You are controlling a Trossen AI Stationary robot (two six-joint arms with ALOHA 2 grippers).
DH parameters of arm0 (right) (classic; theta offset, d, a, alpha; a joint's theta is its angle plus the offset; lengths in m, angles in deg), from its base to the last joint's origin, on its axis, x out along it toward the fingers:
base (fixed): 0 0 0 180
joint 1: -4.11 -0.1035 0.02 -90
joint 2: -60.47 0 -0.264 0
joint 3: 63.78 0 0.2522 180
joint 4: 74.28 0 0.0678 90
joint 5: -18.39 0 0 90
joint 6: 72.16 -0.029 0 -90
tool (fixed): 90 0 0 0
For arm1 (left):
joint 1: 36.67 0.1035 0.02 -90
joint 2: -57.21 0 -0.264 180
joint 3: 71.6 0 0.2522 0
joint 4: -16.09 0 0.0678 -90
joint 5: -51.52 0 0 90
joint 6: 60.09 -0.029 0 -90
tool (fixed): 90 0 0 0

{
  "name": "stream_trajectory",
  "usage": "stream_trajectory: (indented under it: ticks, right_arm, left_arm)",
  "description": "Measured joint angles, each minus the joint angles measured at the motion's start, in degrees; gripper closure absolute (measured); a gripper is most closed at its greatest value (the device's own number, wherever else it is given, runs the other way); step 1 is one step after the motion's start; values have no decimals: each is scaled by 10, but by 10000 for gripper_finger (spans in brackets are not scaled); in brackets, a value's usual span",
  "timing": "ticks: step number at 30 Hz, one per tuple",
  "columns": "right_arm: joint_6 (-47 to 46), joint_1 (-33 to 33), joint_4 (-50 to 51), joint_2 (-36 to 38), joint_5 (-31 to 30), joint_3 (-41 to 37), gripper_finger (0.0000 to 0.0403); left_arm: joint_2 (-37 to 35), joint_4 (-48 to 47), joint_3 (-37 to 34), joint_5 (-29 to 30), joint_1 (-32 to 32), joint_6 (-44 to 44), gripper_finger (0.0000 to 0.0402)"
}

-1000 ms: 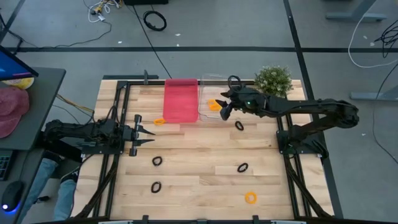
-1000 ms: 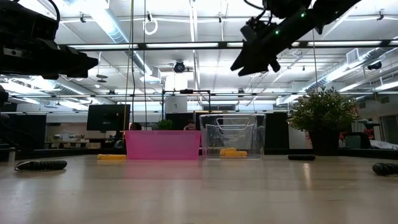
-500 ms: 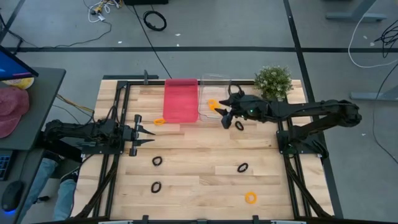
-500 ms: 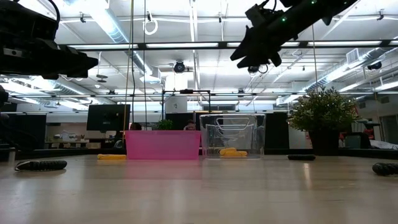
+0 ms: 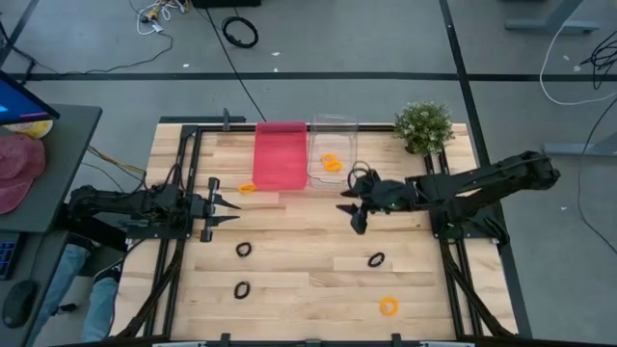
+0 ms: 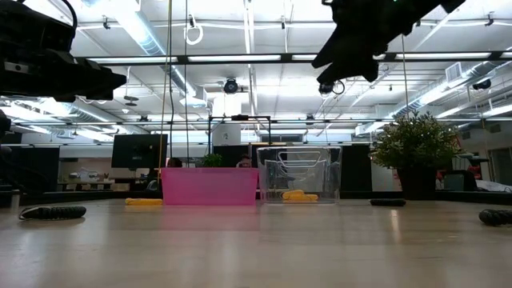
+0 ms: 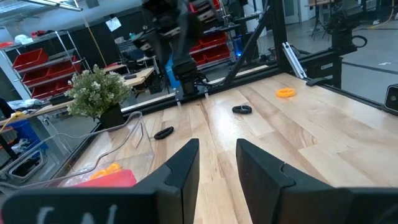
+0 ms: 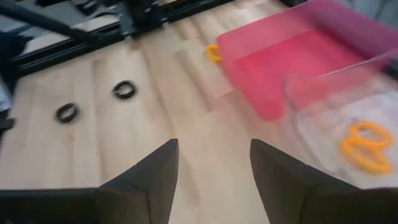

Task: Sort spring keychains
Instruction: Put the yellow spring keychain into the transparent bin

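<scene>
Orange keychains (image 5: 332, 163) lie in the clear bin (image 5: 333, 125) behind the empty, spread right gripper (image 5: 356, 214); black keychains (image 5: 376, 259) and orange ones remain loose ahead.

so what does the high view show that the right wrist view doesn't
Only the high view shows the potted plant, the right gripper from above, open and empty, the parked left gripper, and an orange keychain near the front edge. Only the right wrist view shows its own fingers close up. Both show the pink bin and the clear bin holding orange keychains.
</scene>
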Motion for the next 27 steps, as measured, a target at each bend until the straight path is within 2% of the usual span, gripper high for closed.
stream_trajectory:
  ticks: [11, 27]
  right_arm:
    - [-28, -105, 3, 0, -1, 0, 201]
    - [-69, -199, 3, 0, -3, 0, 201]
  left_arm:
    - [0, 0, 0, 0, 0, 0, 289]
    - [0, 0, 0, 0, 0, 0, 289]
